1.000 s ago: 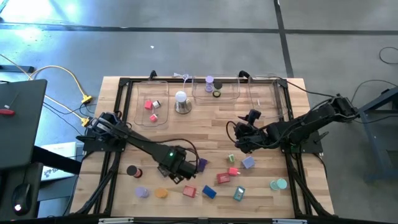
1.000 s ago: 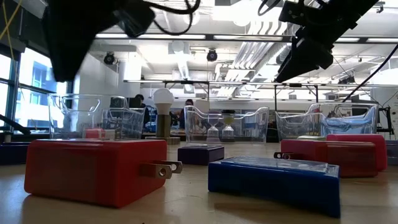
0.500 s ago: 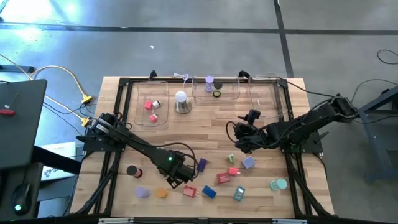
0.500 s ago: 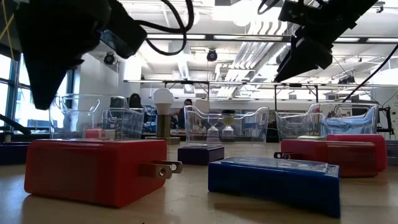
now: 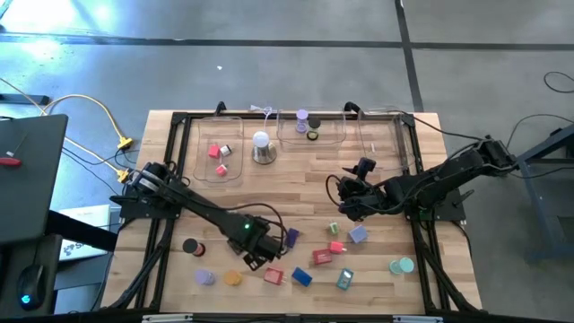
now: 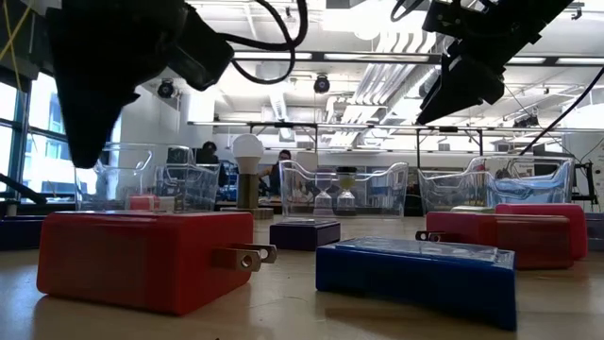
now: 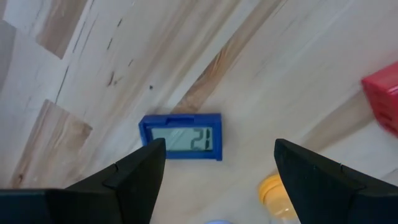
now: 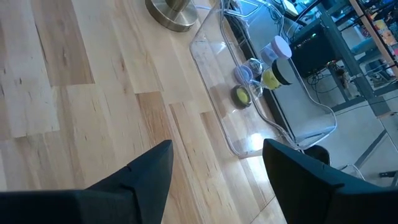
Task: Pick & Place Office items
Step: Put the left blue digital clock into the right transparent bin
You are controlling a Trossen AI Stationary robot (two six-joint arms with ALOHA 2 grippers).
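Note:
My left gripper (image 5: 254, 253) points straight down near the table's front, open. In its wrist view a small blue block with a grey number display (image 7: 181, 137) lies flat on the wood below the open gripper (image 7: 217, 148), nearer one finger, untouched. An orange roll (image 7: 277, 190) and a red block (image 7: 385, 102) lie close by. More office items are scattered along the front: a purple block (image 5: 291, 237), a red block (image 5: 273, 275), a blue block (image 5: 301, 277), a lilac roll (image 5: 205, 277), a black roll (image 5: 190, 245). My right gripper (image 5: 345, 208) hangs open above the table's middle right, holding nothing.
Three clear trays stand along the far edge: the left tray (image 5: 235, 170) holds pink and red pieces, the middle tray (image 5: 339, 136) holds rolls, and the right tray (image 5: 386, 144) stands beside it. A white dome on a metal base (image 5: 261, 148) stands between the first two. A teal roll (image 5: 403, 266) lies at the front right.
My left gripper has sunk toward the table over the blue display block and shifted slightly toward the near edge, staying open. My right arm has kept still.

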